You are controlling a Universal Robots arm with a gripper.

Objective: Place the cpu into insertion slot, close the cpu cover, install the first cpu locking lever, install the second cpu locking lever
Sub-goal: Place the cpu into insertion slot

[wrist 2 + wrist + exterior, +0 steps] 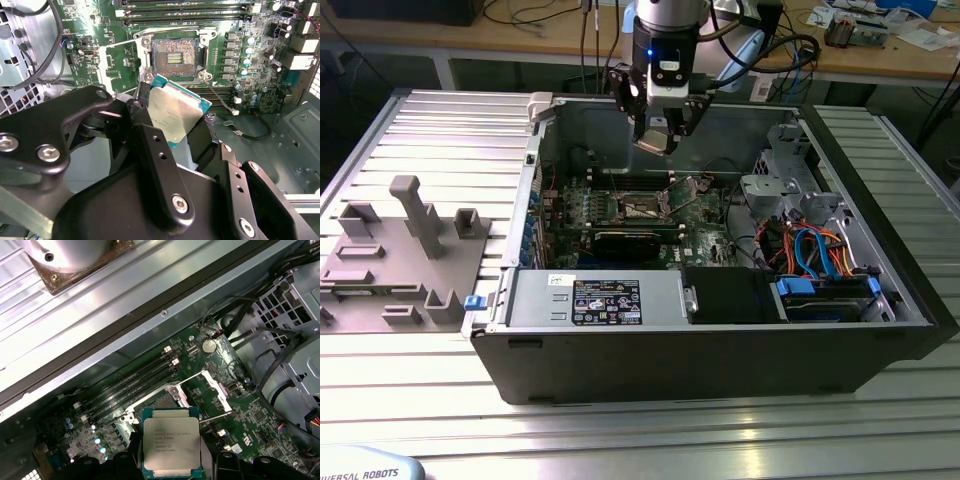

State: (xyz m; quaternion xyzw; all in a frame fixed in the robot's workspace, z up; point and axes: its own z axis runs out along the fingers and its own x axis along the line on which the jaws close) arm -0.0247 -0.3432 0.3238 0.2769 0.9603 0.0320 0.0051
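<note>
The cpu (172, 112) is held in the clenched pincer (658, 140), which is closed on two opposite edges of the chip; its silvery-grey top is seen clearly in the first wrist view (171, 445). In the exterior view, read as a clock face, the pincer hangs over the open computer case (720, 350) at about twelve o'clock from the insertion slot (642, 207), and the silver-grey power-supply box (605, 300) lies at six o'clock from that slot. The case stands on the ribbed worktop (440, 120). In the second wrist view the insertion slot (175, 59) is bare and the chip is well apart from it, so the cpu is judged as not yet placed. The cpu cover (217, 389) is lifted open beside the slot. The chip is judged to be light, stiff and flat, with a smooth top that can slip. Its underside and the slot's contacts are probably fragile, so a grip on the edges only is considered right.
</note>
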